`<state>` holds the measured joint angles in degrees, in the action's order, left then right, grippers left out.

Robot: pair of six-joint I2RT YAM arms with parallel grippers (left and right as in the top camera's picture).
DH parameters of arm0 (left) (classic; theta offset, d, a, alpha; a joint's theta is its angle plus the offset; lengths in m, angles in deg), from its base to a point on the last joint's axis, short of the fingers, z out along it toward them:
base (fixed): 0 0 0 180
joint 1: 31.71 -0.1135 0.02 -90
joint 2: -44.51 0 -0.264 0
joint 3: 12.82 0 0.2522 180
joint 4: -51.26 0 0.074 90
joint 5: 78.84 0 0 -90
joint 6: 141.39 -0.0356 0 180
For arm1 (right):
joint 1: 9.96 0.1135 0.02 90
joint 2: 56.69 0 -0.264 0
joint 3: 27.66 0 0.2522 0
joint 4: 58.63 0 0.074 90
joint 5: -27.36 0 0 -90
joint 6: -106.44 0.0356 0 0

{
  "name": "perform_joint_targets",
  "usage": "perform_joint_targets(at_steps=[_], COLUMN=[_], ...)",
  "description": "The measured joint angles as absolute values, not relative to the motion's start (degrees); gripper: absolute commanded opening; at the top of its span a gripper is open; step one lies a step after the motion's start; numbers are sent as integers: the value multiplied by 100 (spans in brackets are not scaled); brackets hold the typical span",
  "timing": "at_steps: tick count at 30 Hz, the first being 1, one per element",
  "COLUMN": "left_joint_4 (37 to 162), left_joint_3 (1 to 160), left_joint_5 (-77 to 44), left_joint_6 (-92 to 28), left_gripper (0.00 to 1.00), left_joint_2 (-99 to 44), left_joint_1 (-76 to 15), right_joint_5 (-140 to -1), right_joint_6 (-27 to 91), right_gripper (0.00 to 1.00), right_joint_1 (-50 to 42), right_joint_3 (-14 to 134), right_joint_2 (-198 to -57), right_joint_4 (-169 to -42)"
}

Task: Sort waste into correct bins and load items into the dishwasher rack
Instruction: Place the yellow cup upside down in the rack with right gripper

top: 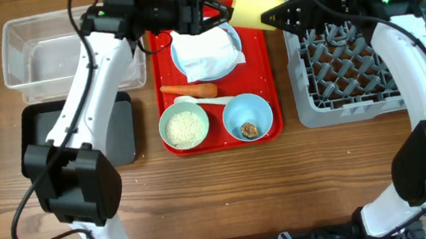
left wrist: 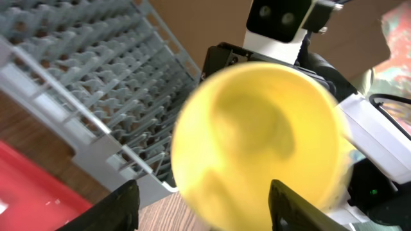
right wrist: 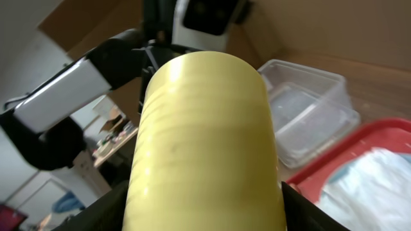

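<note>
Small yellow plastic cup (top: 251,1), clamped in the right gripper (top: 278,15) with the left gripper (top: 211,12) released, is not yet in the grey pegged plastic rack (top: 339,78); orange carrot (top: 189,91) unsorted

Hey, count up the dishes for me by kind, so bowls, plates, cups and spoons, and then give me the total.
Bowls: 2, a green bowl and a blue bowl
Plates: 1, a blue plate
Cups: 1, a yellow cup
Spoons: 1, a white spoon
Total: 5
</note>
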<state>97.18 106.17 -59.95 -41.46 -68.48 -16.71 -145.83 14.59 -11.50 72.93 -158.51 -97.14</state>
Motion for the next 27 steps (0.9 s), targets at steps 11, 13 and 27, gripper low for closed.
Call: perform_joint_targets(at_steps=[11, 13, 27], left_joint_4=[11401, 11530, 11913], left_joint_3=[10624, 10624, 10624], left_joint_5=[-2563, -2091, -1202], left_joint_6=[-4165, -4165, -4167], left_gripper=[71, 71, 72], left_joint_2=[-6854, -6854, -6854], left_joint_1=[-2053, -2053, -2053], right_joint_5=[-9211, -8348, -6641], right_joint_6=[2015, 2187, 2738], right_gripper=[56, 56, 56], right_joint_1=[-1395, -1440, -1440], right_joint_3=[7562, 7726, 7770], right_joint_2=[-14603, -14133, -15534], right_joint_4=[-13032, -13793, -15423])
